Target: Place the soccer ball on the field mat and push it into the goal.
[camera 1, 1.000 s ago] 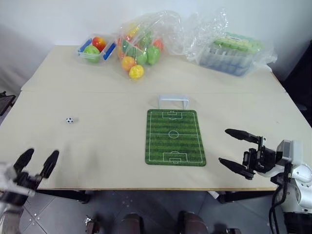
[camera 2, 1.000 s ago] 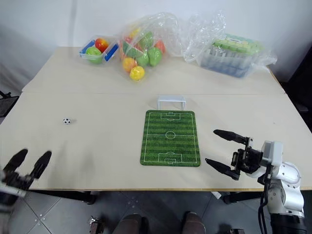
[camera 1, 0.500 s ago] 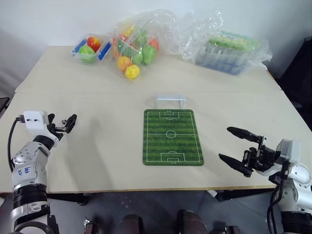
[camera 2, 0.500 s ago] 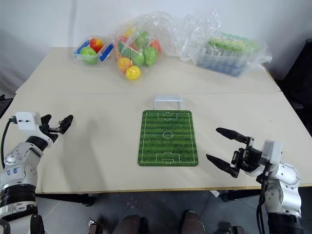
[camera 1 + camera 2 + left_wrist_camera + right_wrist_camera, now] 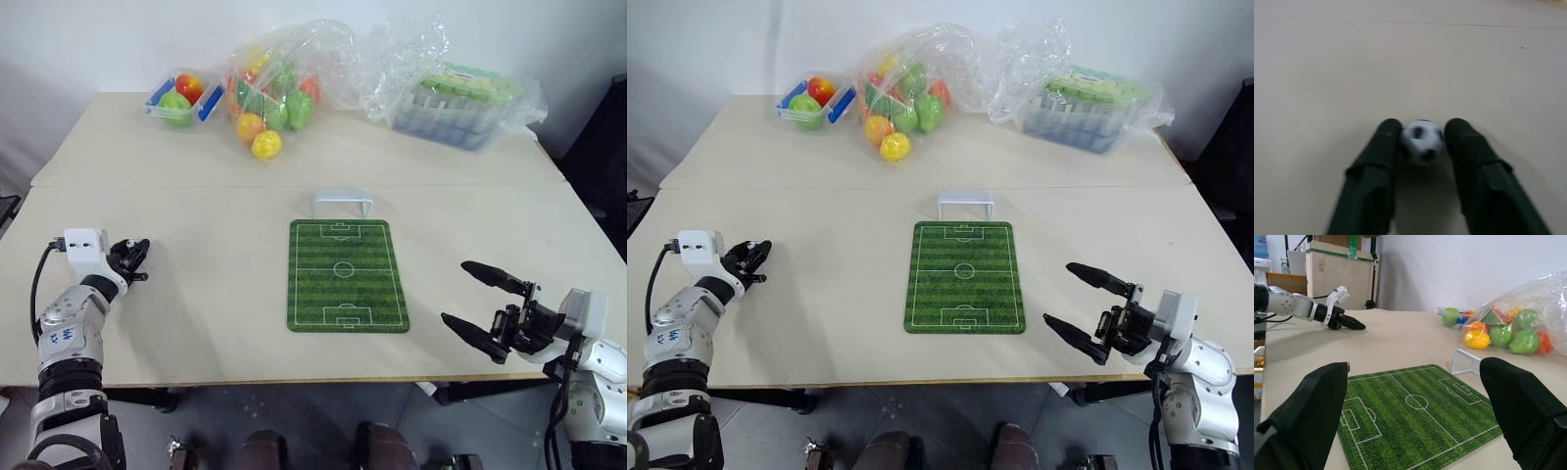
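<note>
The soccer ball, tiny and white with black patches, sits on the tabletop between the two black fingers of my left gripper. The fingers press it from both sides, so the gripper is shut on it. This gripper lies level near the table's left edge, far left of the field mat. The mat is green and striped and lies flat at the table's centre. The white goal stands just past its far short edge. My right gripper hangs open and holds nothing, right of the mat by the front edge.
At the back of the table are a clear bag of toy fruits, a small box of fruits with blue handles and a plastic-wrapped container. Bare tabletop lies between my left gripper and the mat.
My left arm came up from the front left edge to the ball, and its fingers, open half a second ago, have closed on it. The right arm has shifted only slightly.
</note>
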You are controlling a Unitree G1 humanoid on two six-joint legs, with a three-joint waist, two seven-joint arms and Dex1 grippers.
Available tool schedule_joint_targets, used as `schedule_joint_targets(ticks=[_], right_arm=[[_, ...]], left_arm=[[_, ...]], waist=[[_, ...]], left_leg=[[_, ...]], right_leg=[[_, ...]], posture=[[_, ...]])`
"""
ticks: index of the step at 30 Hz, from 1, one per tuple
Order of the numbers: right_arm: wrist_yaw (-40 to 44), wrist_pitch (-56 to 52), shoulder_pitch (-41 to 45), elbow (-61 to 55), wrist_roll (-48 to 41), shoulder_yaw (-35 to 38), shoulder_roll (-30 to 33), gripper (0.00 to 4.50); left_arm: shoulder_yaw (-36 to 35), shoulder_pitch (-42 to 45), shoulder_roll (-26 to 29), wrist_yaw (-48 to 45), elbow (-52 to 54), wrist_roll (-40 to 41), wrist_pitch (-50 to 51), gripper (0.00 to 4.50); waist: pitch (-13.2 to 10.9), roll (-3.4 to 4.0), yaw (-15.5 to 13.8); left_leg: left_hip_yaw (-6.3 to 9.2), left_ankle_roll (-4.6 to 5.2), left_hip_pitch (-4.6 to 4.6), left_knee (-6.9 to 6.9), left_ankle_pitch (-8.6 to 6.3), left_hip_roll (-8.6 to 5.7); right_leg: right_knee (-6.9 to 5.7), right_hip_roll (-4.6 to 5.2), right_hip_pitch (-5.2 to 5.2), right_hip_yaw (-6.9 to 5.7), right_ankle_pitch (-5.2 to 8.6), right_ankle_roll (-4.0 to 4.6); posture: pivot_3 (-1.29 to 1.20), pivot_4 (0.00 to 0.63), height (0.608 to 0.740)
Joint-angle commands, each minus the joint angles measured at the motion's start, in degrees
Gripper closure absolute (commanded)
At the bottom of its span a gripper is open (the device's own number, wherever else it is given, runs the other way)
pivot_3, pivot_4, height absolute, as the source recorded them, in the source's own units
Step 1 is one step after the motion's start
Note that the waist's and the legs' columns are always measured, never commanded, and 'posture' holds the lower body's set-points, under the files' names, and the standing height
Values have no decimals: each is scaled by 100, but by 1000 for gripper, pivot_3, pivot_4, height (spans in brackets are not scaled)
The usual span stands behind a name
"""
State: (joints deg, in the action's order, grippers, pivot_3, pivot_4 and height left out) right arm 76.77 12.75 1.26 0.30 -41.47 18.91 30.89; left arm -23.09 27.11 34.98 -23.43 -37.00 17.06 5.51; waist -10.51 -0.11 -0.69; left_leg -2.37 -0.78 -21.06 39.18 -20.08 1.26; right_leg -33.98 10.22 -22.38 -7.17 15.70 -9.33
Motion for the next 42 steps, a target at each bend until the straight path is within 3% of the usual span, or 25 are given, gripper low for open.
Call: schedule_joint_targets(ticks=[1, 5, 8, 13, 18, 23, 31, 42], right_arm=[[10, 120, -52, -115, -58, 259, 77, 0], [165, 143, -99, 8, -85, 527, 330, 0], [382, 140, -199, 70, -124, 687, 535, 0], [1366, 267, -570, 579, -105, 1063, 1191, 0], [1573, 158, -891, 773, -170, 988, 1573, 0], [1130, -273, -959, 405, -337, 1042, 1483, 0], [823, -424, -1395, -273, -305, 1081, 1105, 0], [840, -431, -1637, -400, -188, 1049, 1018, 0]], left_arm=[[-63, -44, 28, -331, 74, 90, -413, 3645], [101, -300, -110, -2119, 1284, 974, -467, 3645], [506, -517, -45, -2971, 2111, 1194, -216, 3645], [2494, -473, -60, -4335, 3779, 943, 518, 3645], [3712, -123, -596, -4220, 3717, 58, 373, 3645], [4174, 92, -1120, -3850, 3305, -505, 311, 3645], [4320, 308, -1786, -3109, 2842, -1107, 85, 3645], [4321, 272, -1789, -3277, 2798, -1161, 18, 3645]], waist=[[0, 0, -4], [0, 0, -47], [0, 0, -78], [1, 1, -90], [2, 3, -55], [3, 5, -57], [3, 4, -204], [4, 6, -210]], left_leg=[[0, 0, 0, 0, 0, 0], [-1, 0, -2, 0, 0, 0], [-1, 0, -4, 1, 0, 1], [-6, 5, -3, 3, 0, -6], [-16, 8, 4, 4, 2, -5], [-30, 12, 9, 6, 3, -5], [-23, 13, 0, 15, 4, -6], [-25, 14, 0, 16, 3, -6]], right_leg=[[0, 0, 0, 0, 0, 0], [1, 0, 0, 0, 0, 0], [3, 1, -1, -1, 0, 0], [9, 4, 5, 5, -4, -7], [10, 2, 5, 18, -7, -12], [11, 2, 4, 32, -9, -15], [12, 2, 3, 29, -12, -15], [12, 2, 3, 31, -13, -16]], posture=[[0, 150, 740], [0, 150, 740], [0, 150, 740], [0, 150, 740], [0, 150, 740], [0, 150, 740], [0, 150, 740], [0, 150, 740]])
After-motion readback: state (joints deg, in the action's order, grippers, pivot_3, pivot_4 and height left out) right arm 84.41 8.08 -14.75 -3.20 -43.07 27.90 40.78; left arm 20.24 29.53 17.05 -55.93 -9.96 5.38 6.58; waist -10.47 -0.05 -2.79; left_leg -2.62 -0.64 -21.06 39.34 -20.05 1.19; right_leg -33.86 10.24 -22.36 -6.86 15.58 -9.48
